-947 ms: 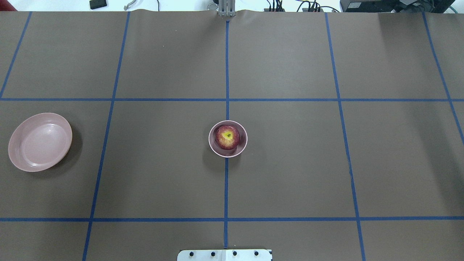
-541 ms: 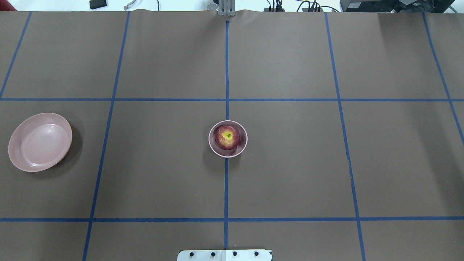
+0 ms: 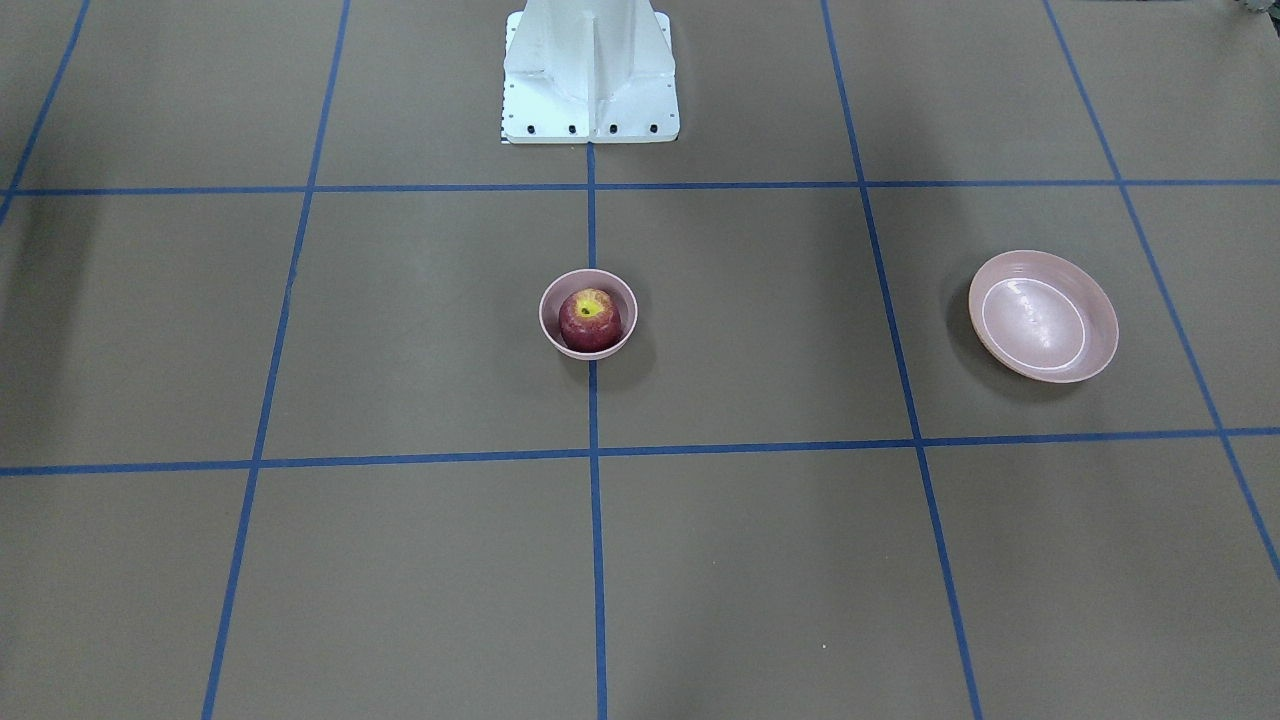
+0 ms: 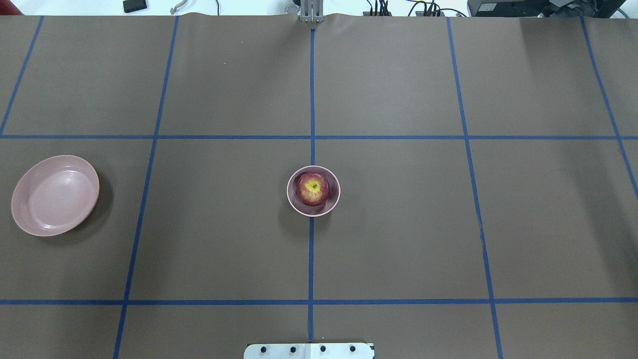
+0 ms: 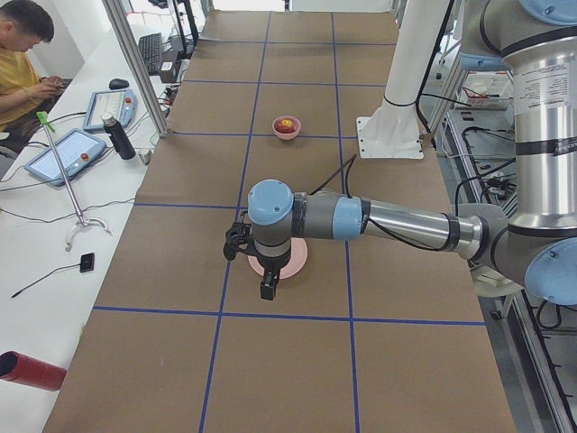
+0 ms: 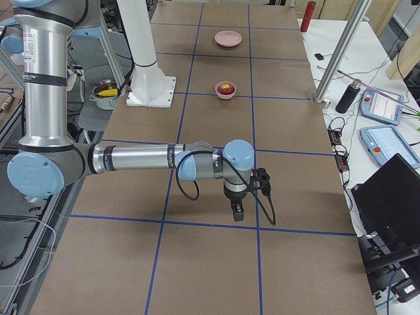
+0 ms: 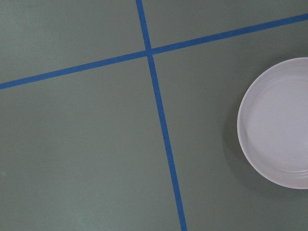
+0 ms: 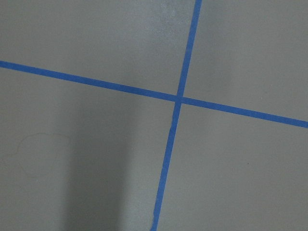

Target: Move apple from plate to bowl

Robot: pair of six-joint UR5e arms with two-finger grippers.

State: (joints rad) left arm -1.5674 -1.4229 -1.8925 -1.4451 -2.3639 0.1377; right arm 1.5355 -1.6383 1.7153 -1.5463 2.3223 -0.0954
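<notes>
The dark-red apple (image 4: 313,188) with its yellow-green stem patch sits inside the small pink bowl (image 4: 294,203) at the table's middle; the front view shows the same apple (image 3: 589,318) in the bowl (image 3: 548,300). The wide pink plate (image 4: 55,194) lies empty at the far left and also shows at the right edge of the left wrist view (image 7: 276,122). My left gripper (image 5: 268,289) shows only in the exterior left view, high over the plate (image 5: 296,262); I cannot tell if it is open. My right gripper (image 6: 237,211) shows only in the exterior right view, far from the bowl; I cannot tell its state.
Blue tape lines divide the brown table cover into squares. The white robot base (image 3: 590,70) stands at the table's near edge. An operator, tablets and a bottle sit on the side bench (image 5: 86,144) beyond the table's far edge.
</notes>
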